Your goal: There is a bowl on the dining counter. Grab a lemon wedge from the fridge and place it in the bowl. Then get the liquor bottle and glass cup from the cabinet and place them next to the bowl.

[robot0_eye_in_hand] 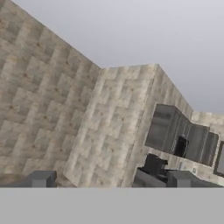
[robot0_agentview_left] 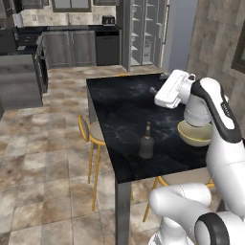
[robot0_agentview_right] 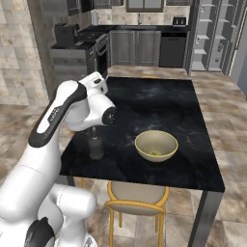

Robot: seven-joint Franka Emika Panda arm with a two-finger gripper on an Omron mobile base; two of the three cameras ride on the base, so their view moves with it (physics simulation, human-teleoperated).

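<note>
1. The dining counter [robot0_agentview_left: 124, 103] is a black marbled slab, with yellow-legged stools [robot0_agentview_left: 93, 134] tucked along its edges.
2. The liquor bottle [robot0_agentview_left: 146, 142] stands upright on the slab, dark with a thin neck; in the right base view it sits just behind the arm's elbow, near the counter's left edge [robot0_agentview_right: 95, 144].
3. The bowl [robot0_agentview_right: 156, 145], wide and pale yellow-beige, rests on the counter well apart from the bottle, toward the near edge; in the left base view the arm covers part of it [robot0_agentview_left: 194, 135].
4. A lemon wedge [robot0_agentview_right: 154, 155] lies inside the bowl, a small yellow-green speck at its bottom.
5. The arm's white hand [robot0_agentview_left: 173, 89] is raised above the counter and angled upward; the hand view looks at a beige tiled wall and dark grey wall cabinets [robot0_eye_in_hand: 181, 138].
6. The gripper [robot0_eye_in_hand: 107, 180] has its dark fingertips [robot0_eye_in_hand: 41, 178] spread wide apart, with nothing between them.
7. The fridge [robot0_agentview_left: 146, 33] stands open at the far end of the kitchen, white shelves showing.
</note>
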